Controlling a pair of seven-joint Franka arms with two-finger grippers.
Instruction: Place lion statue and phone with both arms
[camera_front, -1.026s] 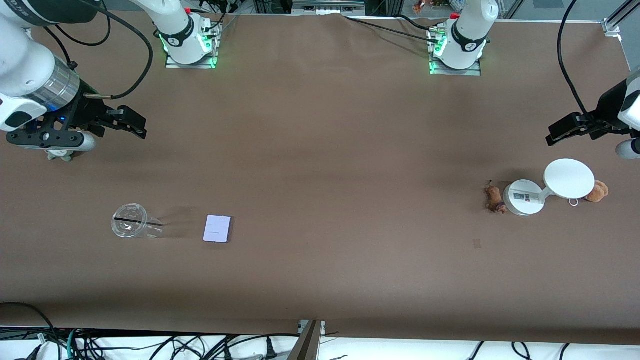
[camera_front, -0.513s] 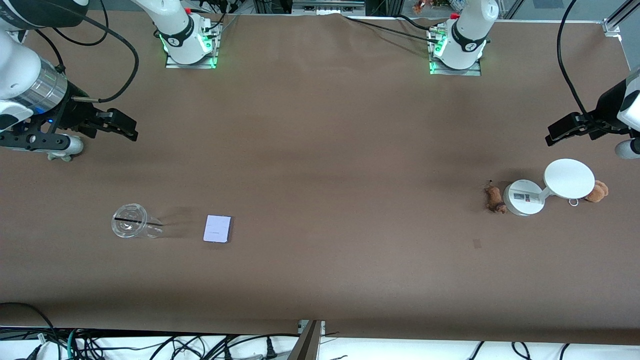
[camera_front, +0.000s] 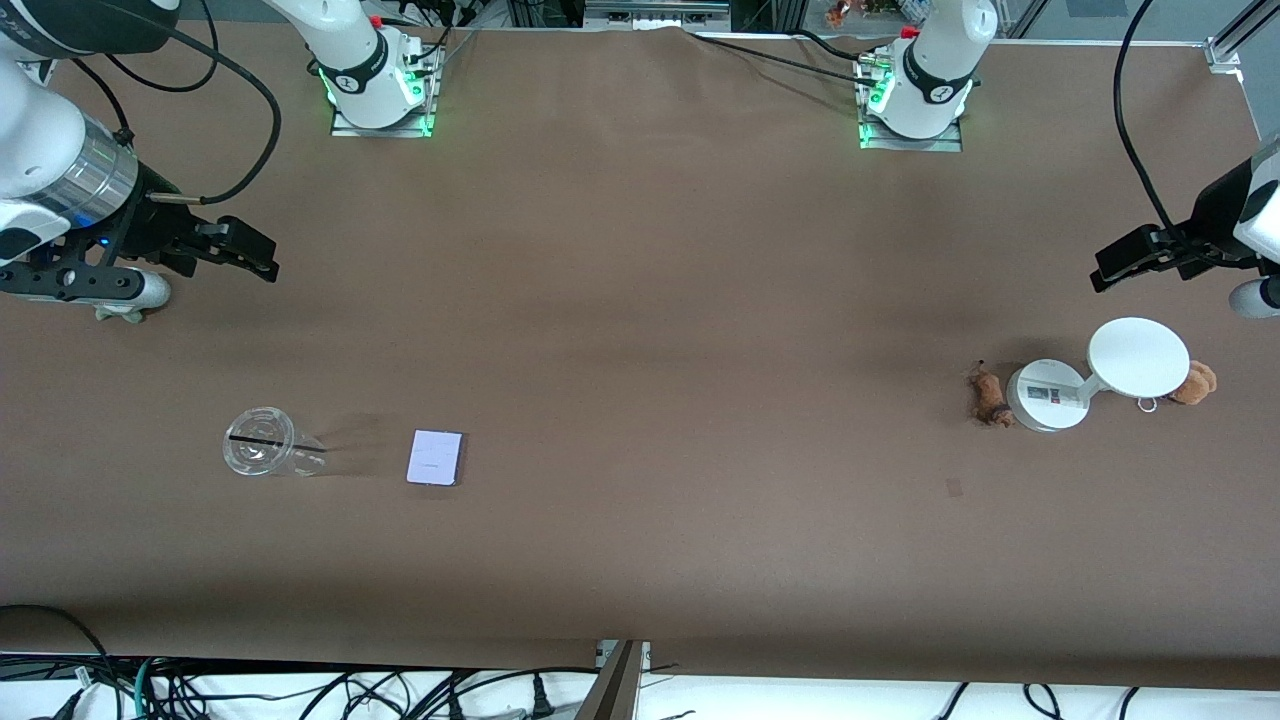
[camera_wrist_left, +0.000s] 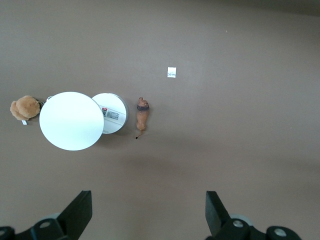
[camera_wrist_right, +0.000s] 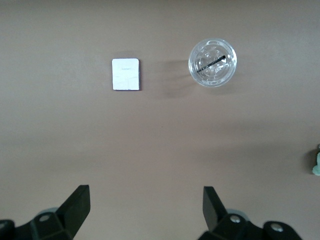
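The lion statue (camera_front: 988, 397) is a small orange-brown figurine lying on the table right beside the white stand's base, at the left arm's end; it also shows in the left wrist view (camera_wrist_left: 142, 116). The phone (camera_front: 435, 457) is a pale lavender-white rectangle lying flat toward the right arm's end, and it shows in the right wrist view (camera_wrist_right: 125, 74). My left gripper (camera_front: 1120, 258) hangs open and empty in the air near the table's end, as its wrist view (camera_wrist_left: 148, 210) shows. My right gripper (camera_front: 255, 250) hangs open and empty too, also seen in its wrist view (camera_wrist_right: 145, 207).
A white stand (camera_front: 1045, 395) with a disc top (camera_front: 1138, 357) stands between the lion and a fuzzy orange-brown plush (camera_front: 1195, 382). A clear cup (camera_front: 262, 442) lies beside the phone. A grey-green plush (camera_front: 120, 312) sits under the right arm. A small tag (camera_front: 954, 487) lies nearer the camera than the lion.
The right arm has drawn back toward its own end of the table. The left arm, the lion and the phone have not moved.
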